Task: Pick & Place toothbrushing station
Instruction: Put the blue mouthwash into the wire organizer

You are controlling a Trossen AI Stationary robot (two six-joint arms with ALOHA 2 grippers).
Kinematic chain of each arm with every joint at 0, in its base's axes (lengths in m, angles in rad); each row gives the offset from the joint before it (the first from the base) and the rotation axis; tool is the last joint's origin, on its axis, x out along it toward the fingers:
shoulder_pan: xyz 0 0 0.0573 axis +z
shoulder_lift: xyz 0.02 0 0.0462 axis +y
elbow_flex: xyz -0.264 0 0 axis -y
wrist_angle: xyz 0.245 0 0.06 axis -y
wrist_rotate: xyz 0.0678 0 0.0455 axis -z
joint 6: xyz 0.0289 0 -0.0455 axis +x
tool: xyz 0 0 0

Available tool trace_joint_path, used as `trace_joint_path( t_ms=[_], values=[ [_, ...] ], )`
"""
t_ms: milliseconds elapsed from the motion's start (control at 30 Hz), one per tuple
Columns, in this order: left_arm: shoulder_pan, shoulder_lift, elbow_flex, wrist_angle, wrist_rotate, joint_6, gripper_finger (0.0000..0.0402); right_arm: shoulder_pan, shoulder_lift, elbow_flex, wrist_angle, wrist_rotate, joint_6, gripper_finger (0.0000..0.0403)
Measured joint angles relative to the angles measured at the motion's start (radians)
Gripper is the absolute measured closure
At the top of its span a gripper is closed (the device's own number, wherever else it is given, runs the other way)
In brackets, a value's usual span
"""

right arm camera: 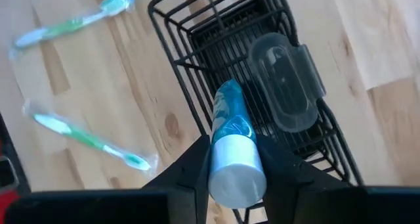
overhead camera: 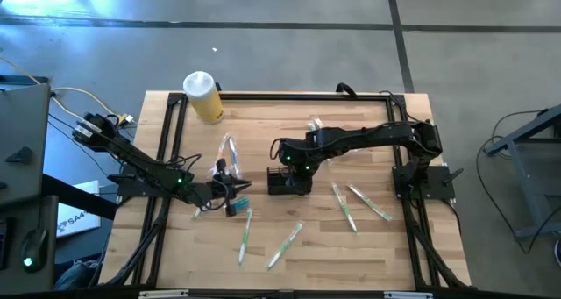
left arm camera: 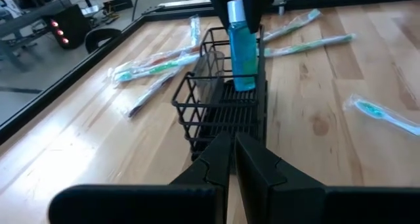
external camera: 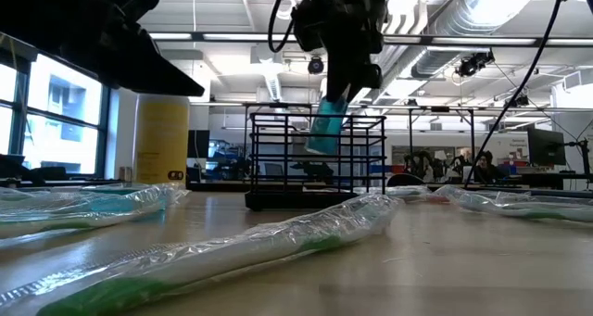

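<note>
While right claw [right arm camera: 235, 159] pinches blue tube with white cap [right arm camera: 231, 142], upright, black wire-mesh caddy [right arm camera: 262, 73] sits directly below; left claw [left arm camera: 233, 159] pressed together, beside caddy.

Near the middle of the surface [overhead camera: 368, 255] stands the caddy [overhead camera: 289, 181], with a tube [external camera: 326, 126] tilted into it from above, wrapped toothbrushes [overhead camera: 353, 208] scattered to its right and front, a cylinder [overhead camera: 203, 96] behind-left.
</note>
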Motion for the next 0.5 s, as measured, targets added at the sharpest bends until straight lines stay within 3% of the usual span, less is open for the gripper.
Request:
trace_joint_path(
  t_ms=[500],
  values=[
    [0.0,0.0,0.0,-0.001,0.052,-0.029,0.0382,0.021,0.0,0.046,-0.056,0.131,-0.394,0.0314]
  ],
)
